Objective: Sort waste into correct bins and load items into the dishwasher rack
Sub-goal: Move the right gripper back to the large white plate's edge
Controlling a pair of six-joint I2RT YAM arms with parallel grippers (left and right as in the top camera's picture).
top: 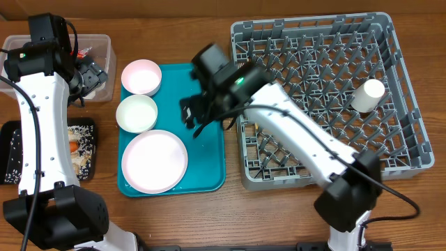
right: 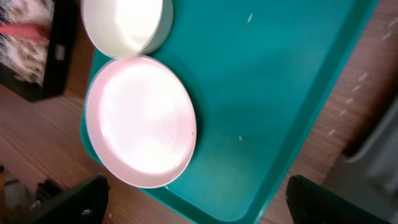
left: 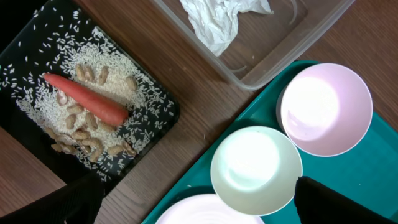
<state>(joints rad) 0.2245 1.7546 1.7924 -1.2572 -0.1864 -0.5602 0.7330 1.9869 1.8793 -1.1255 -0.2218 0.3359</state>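
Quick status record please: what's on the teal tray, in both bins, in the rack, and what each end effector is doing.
teal tray: pink bowl, white bowl, plate
clear tub: crumpled napkin
black tray: carrot, rice, beige scraps
rack: white cup
left end effector: open, empty, near the clear tub
right end effector: open, empty, above the teal tray

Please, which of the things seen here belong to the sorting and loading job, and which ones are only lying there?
Belong to the job: carrot, rice, napkin, black tray, clear tub, pink bowl, white bowl, plate, cup, grey rack.

Only lying there: teal tray, which merely carries the dishes; wooden table.
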